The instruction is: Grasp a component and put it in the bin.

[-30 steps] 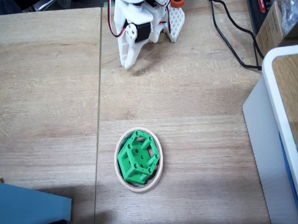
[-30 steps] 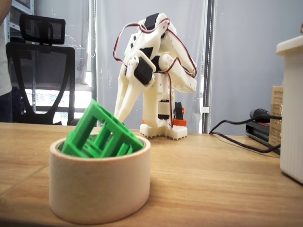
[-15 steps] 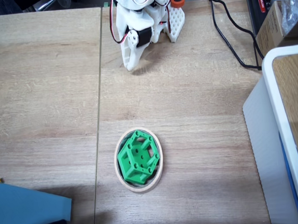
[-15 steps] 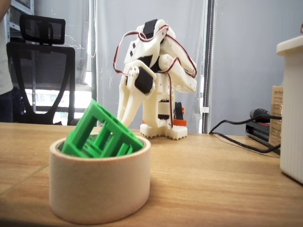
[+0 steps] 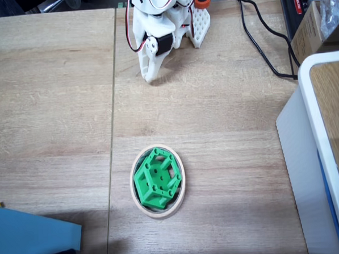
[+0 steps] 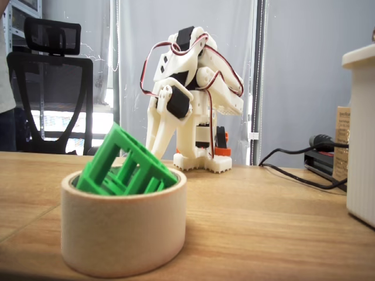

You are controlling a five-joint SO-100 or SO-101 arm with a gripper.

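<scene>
The green component (image 5: 156, 183) sits tilted inside the tape-ring bin (image 5: 180, 177) on the desk (image 5: 226, 129), apparently delivered, while the empty fingers (image 5: 149, 77), seemingly almost closed, hang well apart near the arm's base.

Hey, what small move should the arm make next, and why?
Probably none beyond settling at rest: the green part already sits tilted inside the tape ring, and the tool is near the arm's base, holding nothing.
</scene>
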